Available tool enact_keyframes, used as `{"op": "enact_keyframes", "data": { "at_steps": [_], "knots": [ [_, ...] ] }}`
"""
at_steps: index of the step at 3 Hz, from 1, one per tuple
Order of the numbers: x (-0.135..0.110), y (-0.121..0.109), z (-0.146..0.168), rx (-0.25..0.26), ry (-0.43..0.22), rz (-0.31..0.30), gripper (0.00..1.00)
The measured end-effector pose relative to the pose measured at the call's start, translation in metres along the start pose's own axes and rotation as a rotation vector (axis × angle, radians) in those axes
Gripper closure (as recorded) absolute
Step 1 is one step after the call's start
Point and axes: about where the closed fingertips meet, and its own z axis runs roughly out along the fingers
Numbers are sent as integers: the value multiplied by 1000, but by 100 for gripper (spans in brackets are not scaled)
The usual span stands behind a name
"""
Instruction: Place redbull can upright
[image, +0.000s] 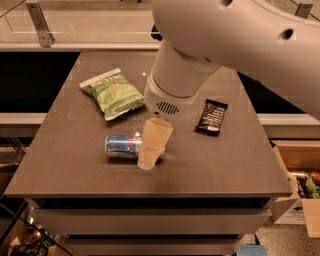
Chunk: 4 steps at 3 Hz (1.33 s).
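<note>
Over redbull can, pincer

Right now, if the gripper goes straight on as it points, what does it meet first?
Probably the redbull can, lying on its side: the gripper points down at its right end. Depth is unclear; it may meet the table instead.

On the grey-brown table, the slim blue-and-silver redbull can lies sideways, the gripper over its right end; green chip bag behind-left, dark brown snack bar behind-right
</note>
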Motion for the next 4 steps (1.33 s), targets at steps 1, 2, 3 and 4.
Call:
{"op": "enact_keyframes", "data": {
  "at_steps": [1, 2, 3, 4],
  "knots": [
    [-10, 10, 15, -23, -50, -6, 0],
    [-26, 19, 34, -50, -114, 0, 0],
    [-29, 17, 43, -52, -109, 4, 0],
    [-31, 15, 48, -46, -91, 0, 0]
  ]
}}
